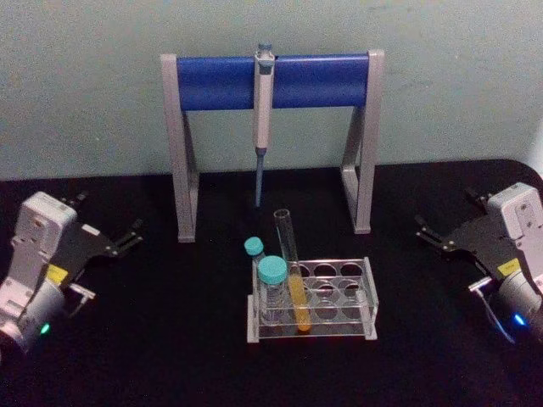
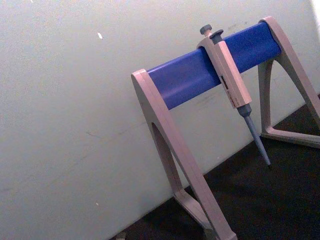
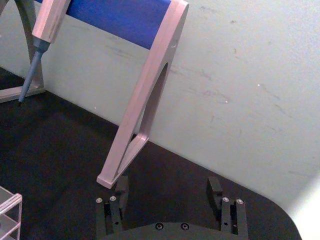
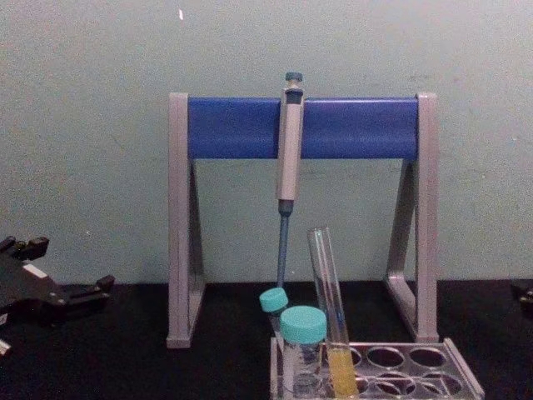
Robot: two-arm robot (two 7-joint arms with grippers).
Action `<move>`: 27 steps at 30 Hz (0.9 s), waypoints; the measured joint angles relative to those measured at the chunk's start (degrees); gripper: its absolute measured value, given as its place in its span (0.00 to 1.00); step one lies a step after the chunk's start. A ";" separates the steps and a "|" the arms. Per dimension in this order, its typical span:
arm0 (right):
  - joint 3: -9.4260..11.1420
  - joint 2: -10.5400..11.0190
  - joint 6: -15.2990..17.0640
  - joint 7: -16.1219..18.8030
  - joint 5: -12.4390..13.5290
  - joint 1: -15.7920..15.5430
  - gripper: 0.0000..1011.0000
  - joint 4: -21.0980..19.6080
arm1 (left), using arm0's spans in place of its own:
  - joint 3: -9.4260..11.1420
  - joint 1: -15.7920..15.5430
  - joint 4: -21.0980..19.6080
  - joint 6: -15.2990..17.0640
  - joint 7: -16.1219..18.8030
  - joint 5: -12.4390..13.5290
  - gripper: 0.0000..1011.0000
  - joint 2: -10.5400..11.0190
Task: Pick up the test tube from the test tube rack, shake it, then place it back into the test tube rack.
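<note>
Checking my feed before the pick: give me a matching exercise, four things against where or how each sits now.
1 test tube
2 pipette
3 right gripper
4 front teal-capped vial

A open, empty, right of the test tube rack
B capped, at the rack's left end
C hanging on the stand's blue bar
D leaning in the rack, yellow liquid inside

Pairs: 1-D, 2-C, 3-A, 4-B

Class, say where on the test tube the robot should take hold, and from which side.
Probably the bare upper glass of the test tube, above cap height, approached from the robot's right by the open right hand. It stands nearly upright in the test tube rack; teal-capped vials crowd its left, and empty holes lie to its right.
</note>
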 joint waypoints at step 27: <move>0.00 0.03 0.00 0.00 -0.01 0.04 0.99 0.00 | 0.00 0.00 0.00 0.00 0.00 0.00 0.99 0.00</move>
